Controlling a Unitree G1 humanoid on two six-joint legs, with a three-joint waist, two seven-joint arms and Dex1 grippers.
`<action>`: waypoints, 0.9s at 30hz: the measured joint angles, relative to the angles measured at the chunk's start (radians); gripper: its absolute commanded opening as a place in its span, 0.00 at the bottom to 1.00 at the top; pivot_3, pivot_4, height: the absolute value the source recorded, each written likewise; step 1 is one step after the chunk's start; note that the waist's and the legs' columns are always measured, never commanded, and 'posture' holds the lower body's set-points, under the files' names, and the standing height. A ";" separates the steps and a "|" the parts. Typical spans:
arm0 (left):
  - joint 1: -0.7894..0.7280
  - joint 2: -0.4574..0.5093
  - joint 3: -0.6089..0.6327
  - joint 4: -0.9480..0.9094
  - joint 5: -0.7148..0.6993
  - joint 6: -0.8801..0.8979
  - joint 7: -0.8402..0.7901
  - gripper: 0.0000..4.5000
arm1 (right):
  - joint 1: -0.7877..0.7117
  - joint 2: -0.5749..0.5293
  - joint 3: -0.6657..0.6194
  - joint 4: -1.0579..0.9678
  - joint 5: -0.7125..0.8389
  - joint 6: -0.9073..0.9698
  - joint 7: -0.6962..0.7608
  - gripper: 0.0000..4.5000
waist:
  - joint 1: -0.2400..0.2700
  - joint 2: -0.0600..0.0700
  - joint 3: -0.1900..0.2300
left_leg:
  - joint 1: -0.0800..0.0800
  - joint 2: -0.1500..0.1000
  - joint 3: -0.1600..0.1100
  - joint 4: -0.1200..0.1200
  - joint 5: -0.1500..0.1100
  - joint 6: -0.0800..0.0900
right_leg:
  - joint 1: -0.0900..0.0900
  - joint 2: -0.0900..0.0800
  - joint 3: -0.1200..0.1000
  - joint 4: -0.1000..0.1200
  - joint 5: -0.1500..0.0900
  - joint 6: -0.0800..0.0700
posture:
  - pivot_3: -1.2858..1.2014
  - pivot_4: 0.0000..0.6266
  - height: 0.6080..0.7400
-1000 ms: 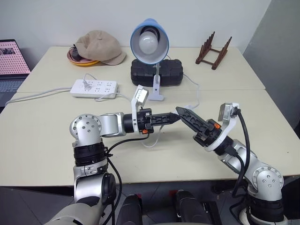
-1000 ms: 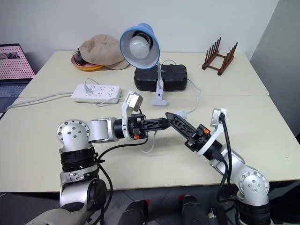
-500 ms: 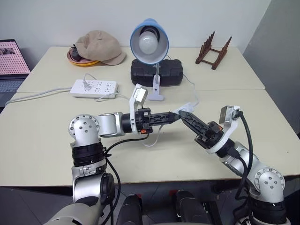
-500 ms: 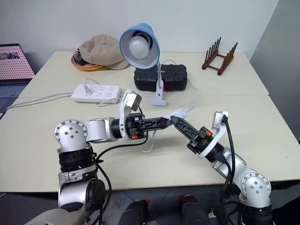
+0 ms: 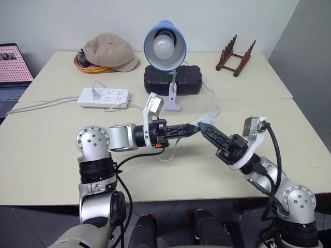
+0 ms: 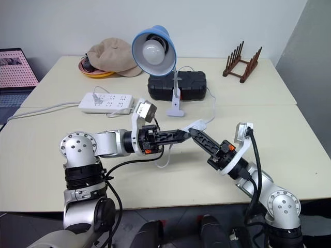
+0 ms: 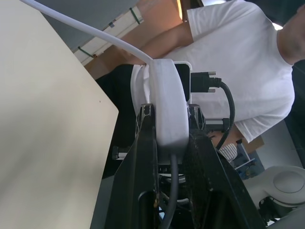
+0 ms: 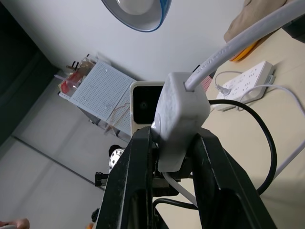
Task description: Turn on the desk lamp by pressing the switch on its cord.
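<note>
Above the near table [image 5: 46, 160], between both arms: switch [image 5: 203, 120] clamped from two sides, by left gripper [image 5: 193, 128] and right gripper [image 5: 201, 125], fingers of each closed on it. Cord [image 5: 216, 105] trailing back toward desk lamp [image 5: 165, 45], unlit, clipped beside black case [image 5: 191, 82]; power strip [image 5: 103, 96] further left.

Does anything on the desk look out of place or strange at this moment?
Only one thing: the switch is lifted off the table, pinched from both ends by the left gripper and the right gripper. The desk lamp looks unlit. Nothing looks spilled or damaged.
</note>
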 measured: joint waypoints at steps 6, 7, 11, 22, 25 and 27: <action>-0.001 0.091 -0.078 0.002 -0.033 -0.002 -0.086 0.09 | -0.022 -0.095 0.005 0.008 0.037 0.061 0.056 0.15 | 0.000 0.000 0.000 | 0.000 0.000 0.000 -0.001 0.000 0.000 | 0.000 0.000 0.000 -0.001 0.000 0.000 | 0.52 0.24 1.00; -0.001 0.104 -0.093 0.002 -0.037 -0.003 -0.105 0.09 | -0.025 -0.111 0.005 0.012 0.044 0.074 0.071 0.15 | 0.000 0.000 0.000 | 0.000 0.000 0.000 -0.001 0.000 0.000 | 0.000 0.000 0.000 -0.001 0.000 0.000 | 0.52 0.24 1.00; -0.007 0.166 -0.174 0.000 -0.040 -0.023 -0.184 0.09 | -0.055 -0.198 0.009 0.039 0.073 0.135 0.134 0.13 | 0.000 0.000 0.000 | -0.001 0.000 0.001 -0.001 0.000 0.000 | -0.001 0.000 0.000 -0.002 0.000 -0.001 | 0.52 0.24 1.00; -0.021 0.269 -0.330 -0.001 -0.004 -0.135 -0.344 0.09 | -0.101 -0.287 0.019 0.084 0.079 0.215 0.218 0.10 | 0.001 0.000 0.000 | -0.002 0.000 0.001 -0.002 0.000 0.000 | -0.002 0.000 0.000 -0.003 -0.001 -0.001 | 0.52 0.24 1.00; -0.021 0.281 -0.357 -0.001 0.003 -0.157 -0.366 0.09 | -0.101 -0.305 0.019 0.085 0.079 0.227 0.229 0.10 | 0.002 0.000 0.000 | -0.002 0.000 0.001 -0.002 0.000 0.000 | -0.003 0.000 0.000 -0.003 -0.001 -0.001 | 0.52 0.24 1.00; -0.022 0.288 -0.375 -0.001 0.009 -0.173 -0.381 0.09 | -0.101 -0.320 0.019 0.085 0.082 0.233 0.234 0.10 | 0.002 0.000 0.000 | -0.002 0.000 0.001 -0.002 0.000 0.000 | -0.003 0.000 0.000 -0.003 -0.001 -0.001 | 0.52 0.24 1.00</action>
